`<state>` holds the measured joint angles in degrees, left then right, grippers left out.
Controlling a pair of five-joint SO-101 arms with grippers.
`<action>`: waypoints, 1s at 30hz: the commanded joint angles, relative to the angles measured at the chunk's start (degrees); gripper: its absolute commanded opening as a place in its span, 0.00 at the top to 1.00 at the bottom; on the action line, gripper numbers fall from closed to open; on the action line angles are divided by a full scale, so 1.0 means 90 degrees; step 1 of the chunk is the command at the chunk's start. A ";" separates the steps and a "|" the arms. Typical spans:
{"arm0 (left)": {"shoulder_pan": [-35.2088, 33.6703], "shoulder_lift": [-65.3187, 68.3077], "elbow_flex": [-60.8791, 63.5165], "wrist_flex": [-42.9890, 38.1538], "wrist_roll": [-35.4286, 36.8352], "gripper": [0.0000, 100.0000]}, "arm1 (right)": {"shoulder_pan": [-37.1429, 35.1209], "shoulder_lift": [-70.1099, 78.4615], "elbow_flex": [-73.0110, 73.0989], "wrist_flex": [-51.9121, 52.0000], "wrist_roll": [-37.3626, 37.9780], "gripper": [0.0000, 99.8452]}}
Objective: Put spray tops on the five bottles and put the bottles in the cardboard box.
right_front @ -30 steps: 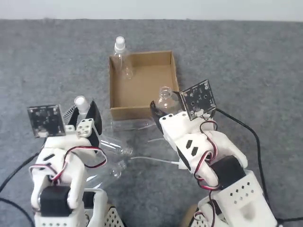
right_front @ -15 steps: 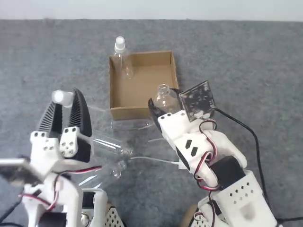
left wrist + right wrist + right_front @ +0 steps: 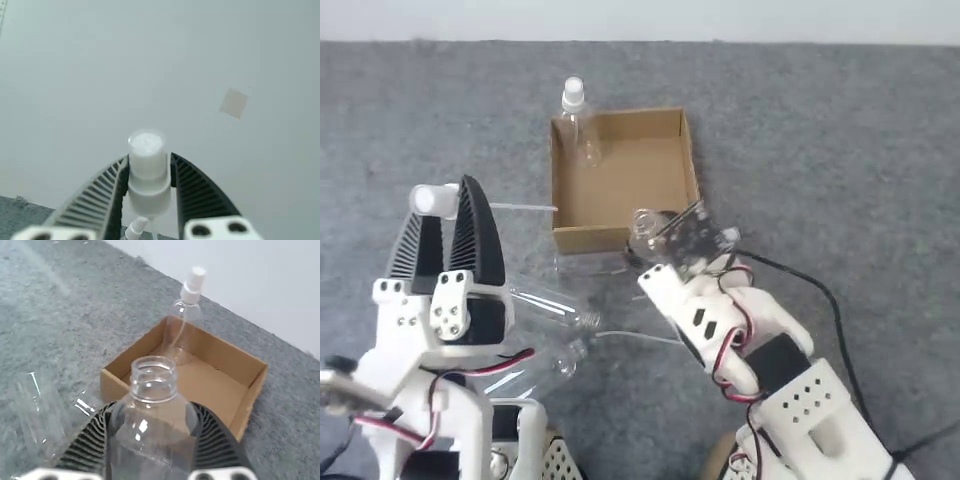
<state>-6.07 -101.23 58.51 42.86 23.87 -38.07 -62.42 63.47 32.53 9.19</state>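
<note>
High view: fixed overhead, looking down on the table (image 3: 840, 130). Left wrist view: close behind its claw (image 3: 147, 161), facing a wall (image 3: 200, 50). Right wrist view (equally close): shares the cardboard box (image 3: 220, 380) with the high view.

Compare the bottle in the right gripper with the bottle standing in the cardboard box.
The boxed bottle wears a white spray top; the held bottle has an open neck. The boxed bottle stands free in a corner of the cardboard box, while the held bottle is clamped between the right gripper's fingers, outside the box. Both are clear plastic.
</note>
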 commanded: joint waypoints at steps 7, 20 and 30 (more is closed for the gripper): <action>0.0449 -0.0039 -0.0103 -0.0664 0.0098 0.99 | -0.0571 -0.0190 0.0234 -0.0425 0.0293 0.99; 0.1016 -0.0039 -0.0249 -0.0703 0.0098 0.99 | -0.0532 -0.0190 0.0899 -0.1705 0.0361 0.99; 0.1455 -0.0039 -0.0718 -0.0078 0.0068 0.99 | -0.0532 -0.0190 0.1739 -0.3209 0.0957 0.99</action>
<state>3.96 -101.23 55.25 39.52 24.04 -42.81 -62.42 79.30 7.65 16.48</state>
